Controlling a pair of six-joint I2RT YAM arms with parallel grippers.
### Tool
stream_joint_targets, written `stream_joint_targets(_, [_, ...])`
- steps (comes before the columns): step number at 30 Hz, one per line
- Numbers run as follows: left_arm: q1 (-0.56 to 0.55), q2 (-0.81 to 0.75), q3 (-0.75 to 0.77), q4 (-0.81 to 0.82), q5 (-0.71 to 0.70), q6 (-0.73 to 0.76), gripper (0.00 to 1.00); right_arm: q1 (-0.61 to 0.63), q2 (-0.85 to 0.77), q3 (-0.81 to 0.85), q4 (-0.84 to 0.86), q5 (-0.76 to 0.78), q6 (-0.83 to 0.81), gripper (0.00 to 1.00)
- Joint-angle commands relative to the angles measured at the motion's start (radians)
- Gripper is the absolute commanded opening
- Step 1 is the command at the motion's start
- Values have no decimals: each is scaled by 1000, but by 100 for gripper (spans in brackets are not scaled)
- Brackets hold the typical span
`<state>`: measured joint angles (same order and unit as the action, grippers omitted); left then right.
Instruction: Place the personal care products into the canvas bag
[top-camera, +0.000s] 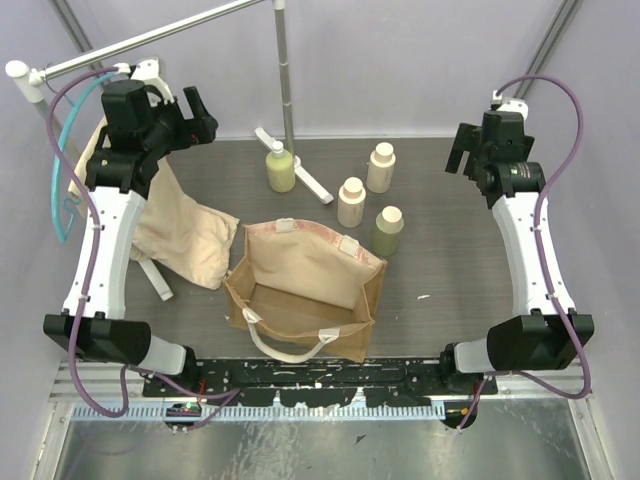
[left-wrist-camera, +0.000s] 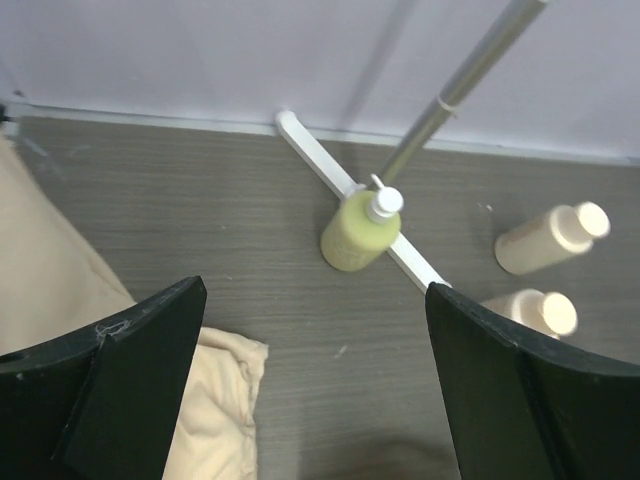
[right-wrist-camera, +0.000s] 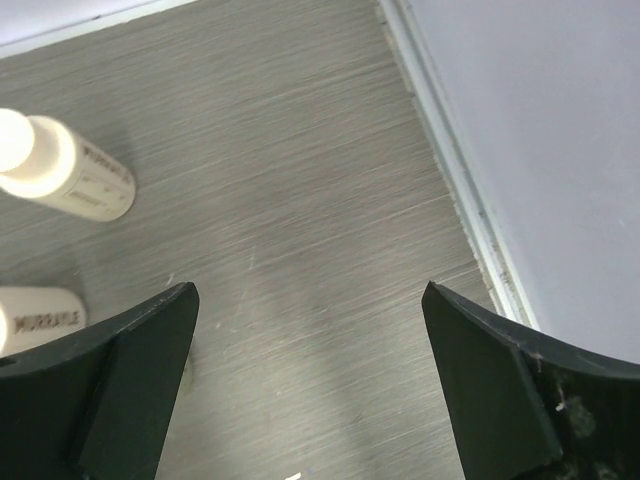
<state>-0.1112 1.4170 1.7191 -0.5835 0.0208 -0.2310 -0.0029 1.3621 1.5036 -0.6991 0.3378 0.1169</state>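
Observation:
The tan canvas bag (top-camera: 300, 268) stands open at the near middle of the table, with nothing visible inside. Behind it stand the personal care products: a yellow-green pump bottle (top-camera: 281, 168) (left-wrist-camera: 358, 230), two cream bottles (top-camera: 380, 167) (top-camera: 351, 202) and an olive-green bottle (top-camera: 388, 231). My left gripper (top-camera: 200, 115) (left-wrist-camera: 315, 290) hangs open high at the far left, looking down at the pump bottle. At the far right my right gripper (top-camera: 458, 155) (right-wrist-camera: 310, 290) is open above bare table. A cream bottle (right-wrist-camera: 70, 175) lies to its left in the right wrist view.
A limp beige cloth (top-camera: 185, 235) lies left of the bag under the left arm. A metal stand pole (top-camera: 285, 70) rises from a white cross base (top-camera: 305, 175) beside the pump bottle. The table's right edge meets the wall (right-wrist-camera: 470, 210).

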Motion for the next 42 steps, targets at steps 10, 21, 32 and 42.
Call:
stream_joint_targets(10, [-94,49,179,-571,116,-17,98,153,252,435,-459,-214,55,100])
stream_joint_targets(21, [-294,-33,1,-781,11,-136,98,250,326,361,-427,-287,93,100])
stream_joint_targets(32, [-372,-118,-162,-853,-21,-170,98,320,395,342,-410,-270,99,100])
stream_joint_targets(42, [-380,-139,-254,-874,-236,-188,98,356,433,321,-422,-246,106,100])
